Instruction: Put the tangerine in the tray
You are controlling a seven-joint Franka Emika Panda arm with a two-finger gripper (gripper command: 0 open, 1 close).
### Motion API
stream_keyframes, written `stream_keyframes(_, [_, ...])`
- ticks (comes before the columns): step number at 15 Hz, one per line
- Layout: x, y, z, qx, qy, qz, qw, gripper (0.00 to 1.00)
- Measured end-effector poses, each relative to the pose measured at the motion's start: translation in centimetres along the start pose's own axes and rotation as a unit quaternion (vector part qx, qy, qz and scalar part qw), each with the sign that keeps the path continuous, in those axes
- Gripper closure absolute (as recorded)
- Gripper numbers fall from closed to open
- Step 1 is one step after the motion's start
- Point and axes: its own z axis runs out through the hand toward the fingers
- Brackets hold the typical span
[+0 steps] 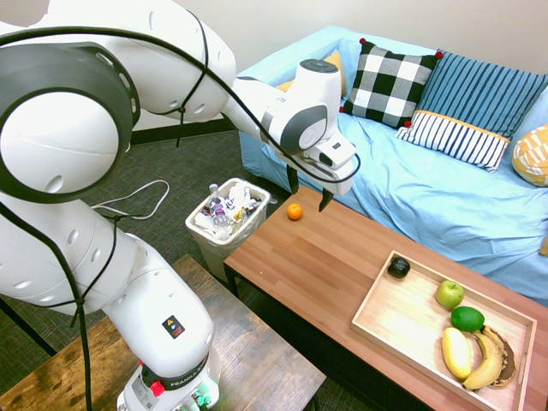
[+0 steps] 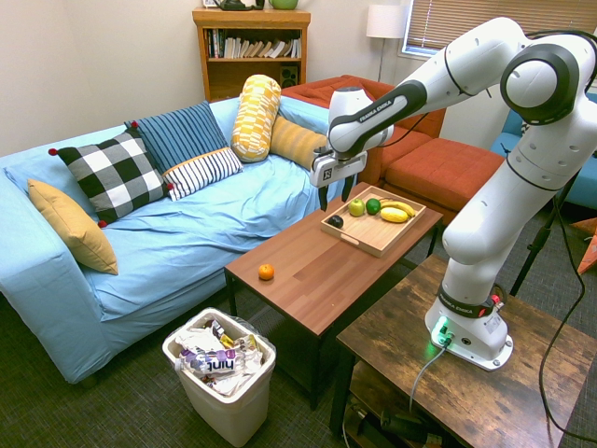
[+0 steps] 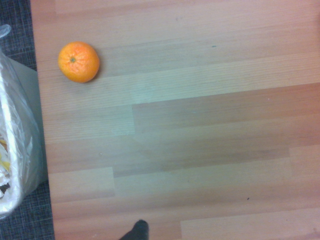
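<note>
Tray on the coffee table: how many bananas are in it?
2 yellow curved bananas, side by side in the shallow light-wood tray, beside an oval yellow fruit; another may be hidden.

bare strip of coffee table (image 1: 325, 265) runs btwn tangerine (image 1: 294, 211) and tray (image 1: 355, 326), nothing standing on it. tray's raised edge is in the way at its near end. trash bin (image 2: 175, 352) sits just beside tbl end, sofa (image 2: 177, 247) along one long side.
</note>
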Motion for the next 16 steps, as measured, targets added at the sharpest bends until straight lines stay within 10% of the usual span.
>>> stream_keyframes(7, [0.8, -2.7, 1.4, 0.006, 0.003, -0.018, 1.000, 0.00])
stream_keyframes(16, [-3.1, -17.1, 16.3, -0.007, -0.007, -0.016, 1.000, 0.00])
